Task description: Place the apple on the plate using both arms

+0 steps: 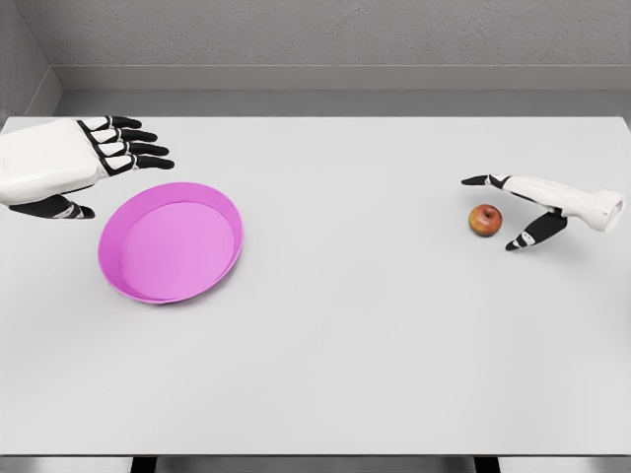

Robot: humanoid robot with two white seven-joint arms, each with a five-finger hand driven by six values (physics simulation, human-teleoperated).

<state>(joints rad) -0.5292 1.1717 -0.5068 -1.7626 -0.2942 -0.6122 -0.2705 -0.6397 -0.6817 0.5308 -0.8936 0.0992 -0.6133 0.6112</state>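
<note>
Right hand [513, 209] reaches in from the right edge of the frame, its fingers spread wide with the black fingertips [477, 180] above and the thumb below the apple [485, 220]. It holds nothing: the apple sits on the table in the gap between them, just beside the palm, and whether any finger touches it cannot be told.

Small, round and red with a yellowish patch, the apple lies at middle right of the frame. It should be light, firm and smooth, so it is likely to roll if nudged on 1 side only. A wrap across its widest part, thumb against fingers, looks the safest hold; a pinch near the top could squirt it away.

Around the apple the white table [375, 345] shows nothing to block the hand. The pink plate [219, 276] lies well apart, at middle left of the frame, and its raised rim should keep the fruit from rolling off once set down.

Left hand [94, 163] hovers at the upper left, just beyond the plate's far rim, palm flat, 4 fingers extended and holding nothing. Nothing stands between apple and plate.
</note>
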